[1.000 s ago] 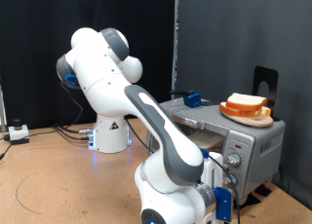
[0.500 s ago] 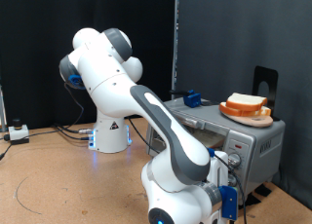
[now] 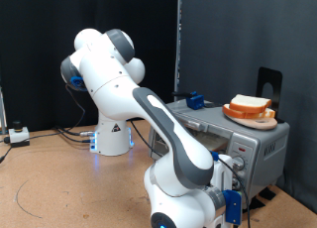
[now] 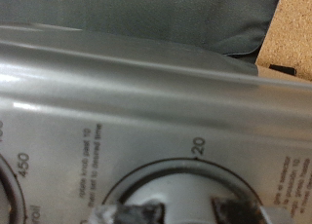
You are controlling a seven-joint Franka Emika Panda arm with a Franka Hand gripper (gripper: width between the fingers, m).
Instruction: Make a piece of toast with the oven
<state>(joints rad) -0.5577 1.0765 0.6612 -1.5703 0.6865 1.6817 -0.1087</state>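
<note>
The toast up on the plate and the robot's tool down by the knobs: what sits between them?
In the exterior view, the oven: its silver top and knob panel separate the toast on its orange plate from the tool, partly hidden there behind the arm.

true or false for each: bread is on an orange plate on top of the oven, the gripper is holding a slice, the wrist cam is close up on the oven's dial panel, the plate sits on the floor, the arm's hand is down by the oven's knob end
1. Bread sits on an orange plate on top of the oven. True: the piece of toast lies on the orange plate, which rests on the oven.
2. The gripper holds a slice. False: the oven's knob shows between the fingers of the gripper; the bread is on the plate.
3. The wrist view is close up on the dial panel. True: a dial with printed numbers fills the view.
4. The plate sits on the floor. False: it is on the oven's top.
5. The arm's hand is down by the oven's knob end. True in the exterior view.
</note>
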